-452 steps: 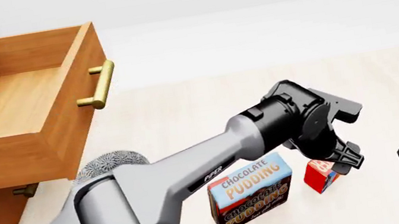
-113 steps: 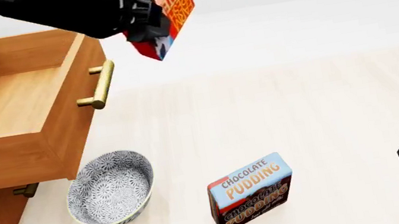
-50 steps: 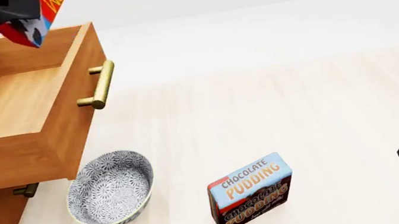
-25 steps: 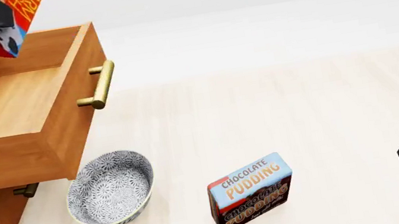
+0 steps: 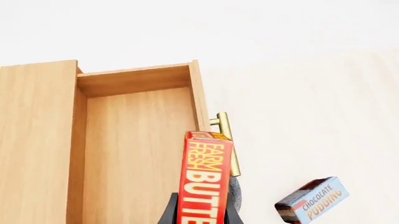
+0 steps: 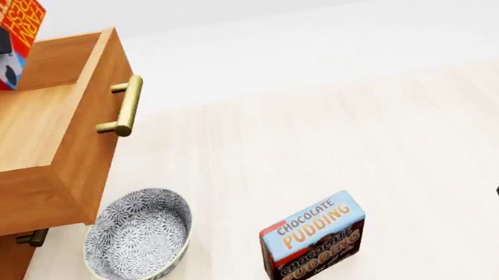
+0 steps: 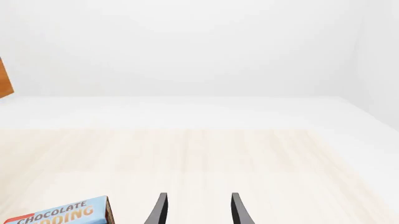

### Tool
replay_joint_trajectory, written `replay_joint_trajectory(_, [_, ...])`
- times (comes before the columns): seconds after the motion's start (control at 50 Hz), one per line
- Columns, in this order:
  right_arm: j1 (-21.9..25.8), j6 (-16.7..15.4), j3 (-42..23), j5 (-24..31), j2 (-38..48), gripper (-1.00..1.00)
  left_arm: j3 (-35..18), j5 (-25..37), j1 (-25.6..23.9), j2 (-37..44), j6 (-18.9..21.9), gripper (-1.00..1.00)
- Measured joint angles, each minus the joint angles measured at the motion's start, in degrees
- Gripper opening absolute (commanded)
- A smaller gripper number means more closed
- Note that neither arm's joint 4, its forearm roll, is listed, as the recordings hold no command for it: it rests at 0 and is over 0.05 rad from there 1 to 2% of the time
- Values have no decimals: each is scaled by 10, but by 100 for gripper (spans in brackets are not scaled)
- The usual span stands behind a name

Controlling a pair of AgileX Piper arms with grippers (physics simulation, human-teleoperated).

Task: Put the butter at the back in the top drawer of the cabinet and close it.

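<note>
Butter (image 5: 204,182) — between left gripper (image 5: 199,215) fingers

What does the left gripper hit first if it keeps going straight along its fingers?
Likely the wooden floor of the open top drawer. The left gripper holds the butter above it, pointing down into it; depth is unclear.

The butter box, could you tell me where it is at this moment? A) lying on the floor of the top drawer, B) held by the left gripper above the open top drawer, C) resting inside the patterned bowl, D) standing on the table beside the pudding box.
B: the butter is clamped in the left gripper, up in the air over the open top drawer, whose floor is bare.
</note>
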Motion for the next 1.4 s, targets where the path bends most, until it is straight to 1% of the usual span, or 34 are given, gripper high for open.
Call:
replay_joint_trajectory(0.5, [0,0,0,0,0,100,31,-13,44,3,-8,-100])
replay_joint_trajectory(0.92, [0,0,0,0,0,100,54,-28,70,3,-14,-100])
replay_joint_trajectory(1.4, [0,0,0,0,0,100,95,-57,95,11,-15,-100])
